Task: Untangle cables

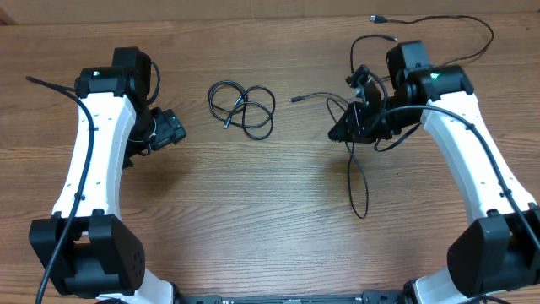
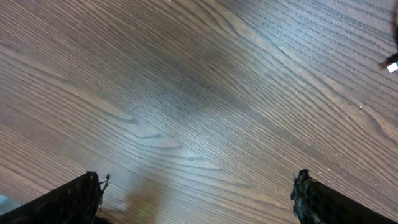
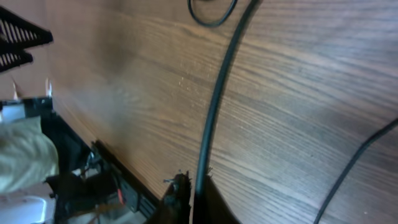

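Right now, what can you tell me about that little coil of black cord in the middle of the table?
The coiled cable is a thin, black, flexible-looking cord wound into a few loose, overlapping loops. It lies flat near the middle of the wooden table, with one small plug end poking out of the loops. Nothing touches it but the table.

A: Where is the coiled bundle (image 1: 242, 107)?
B: On the table (image 1: 253, 228), between the two arms, nearer the left gripper (image 1: 175, 131).
A: And the long strand (image 1: 359, 181)?
B: It runs from the right gripper (image 1: 337, 131), looping toward the near edge. A third cable (image 1: 439, 19) lies behind that arm, at the far edge.
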Robot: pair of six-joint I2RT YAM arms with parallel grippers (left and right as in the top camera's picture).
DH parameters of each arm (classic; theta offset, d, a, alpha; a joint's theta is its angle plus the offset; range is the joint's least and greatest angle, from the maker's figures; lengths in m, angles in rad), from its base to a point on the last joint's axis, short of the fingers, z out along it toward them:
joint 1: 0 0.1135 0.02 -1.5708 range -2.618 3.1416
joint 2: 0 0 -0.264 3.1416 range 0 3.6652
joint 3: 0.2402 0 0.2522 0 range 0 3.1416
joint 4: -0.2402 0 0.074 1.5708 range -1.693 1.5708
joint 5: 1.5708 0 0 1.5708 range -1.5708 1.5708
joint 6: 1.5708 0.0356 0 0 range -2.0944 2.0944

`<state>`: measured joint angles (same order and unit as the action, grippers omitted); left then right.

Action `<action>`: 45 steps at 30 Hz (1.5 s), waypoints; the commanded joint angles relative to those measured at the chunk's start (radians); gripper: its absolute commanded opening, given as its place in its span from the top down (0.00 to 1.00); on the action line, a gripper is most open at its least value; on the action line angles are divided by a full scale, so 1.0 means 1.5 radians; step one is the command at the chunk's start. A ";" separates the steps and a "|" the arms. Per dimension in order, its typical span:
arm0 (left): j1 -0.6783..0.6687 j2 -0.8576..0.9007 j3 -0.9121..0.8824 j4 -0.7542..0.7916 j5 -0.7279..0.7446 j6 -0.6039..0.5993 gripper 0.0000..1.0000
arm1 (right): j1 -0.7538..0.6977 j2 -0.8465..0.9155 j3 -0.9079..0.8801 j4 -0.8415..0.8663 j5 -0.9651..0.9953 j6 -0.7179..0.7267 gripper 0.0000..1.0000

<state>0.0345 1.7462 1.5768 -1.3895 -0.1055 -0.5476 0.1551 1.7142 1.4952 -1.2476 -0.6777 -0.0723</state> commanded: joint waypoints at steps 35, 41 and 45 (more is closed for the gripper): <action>-0.002 0.000 -0.003 0.002 0.001 0.006 0.00 | 0.208 -0.001 -0.039 -0.016 0.168 0.089 0.00; -0.002 0.000 -0.003 0.001 0.002 0.006 0.00 | 0.245 -0.001 -0.039 0.011 0.389 0.289 0.00; -0.002 0.001 -0.003 0.002 0.001 0.006 0.00 | 0.241 -0.001 -0.039 0.015 0.463 0.373 0.00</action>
<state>0.0345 1.7458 1.5768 -1.3899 -0.1051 -0.5476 0.5236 1.7149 1.4406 -1.2324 -0.1455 0.3241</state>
